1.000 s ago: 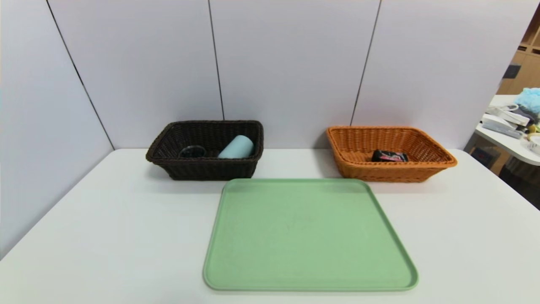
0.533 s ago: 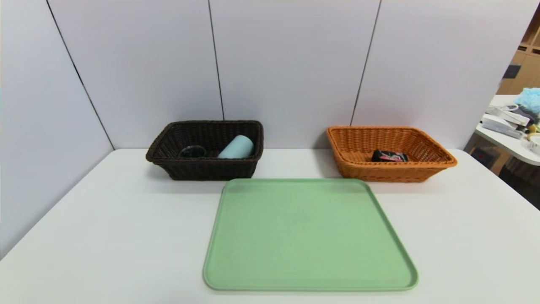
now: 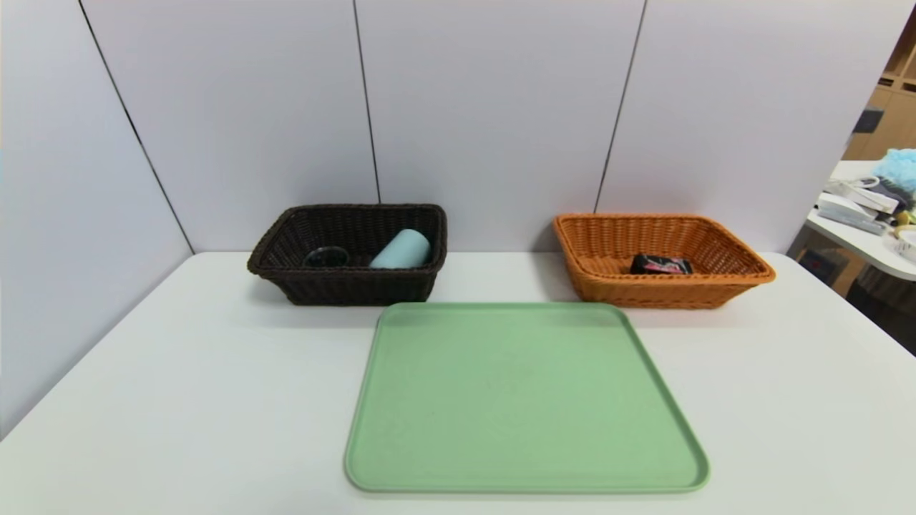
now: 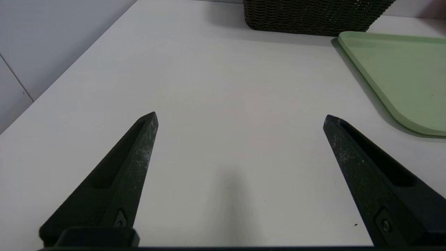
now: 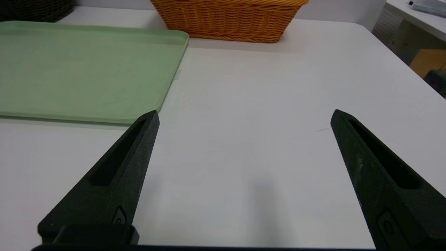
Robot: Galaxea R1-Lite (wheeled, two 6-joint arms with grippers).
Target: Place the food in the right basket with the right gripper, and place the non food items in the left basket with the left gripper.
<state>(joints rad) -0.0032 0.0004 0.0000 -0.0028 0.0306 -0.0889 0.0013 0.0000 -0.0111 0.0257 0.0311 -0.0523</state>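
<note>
The black food packet (image 3: pixel 660 265) lies inside the orange right basket (image 3: pixel 744 268). A blue-grey tumbler (image 3: pixel 401 250) lies on its side in the dark brown left basket (image 3: pixel 343 290), beside the small glass cup (image 3: pixel 325 257). Neither arm shows in the head view. In the left wrist view my left gripper (image 4: pixel 240 116) hovers open over bare table, with the left basket (image 4: pixel 313 17) far ahead of it. My right gripper (image 5: pixel 245 113) is open too, nothing between its fingers, the right basket (image 5: pixel 230 21) well ahead.
A green tray (image 3: pixel 522 400) with nothing on it lies in the middle of the white table (image 3: pixel 179 400), in front of both baskets. Grey partition walls stand behind and to the left. A cluttered side table (image 3: pixel 869 229) stands off to the right.
</note>
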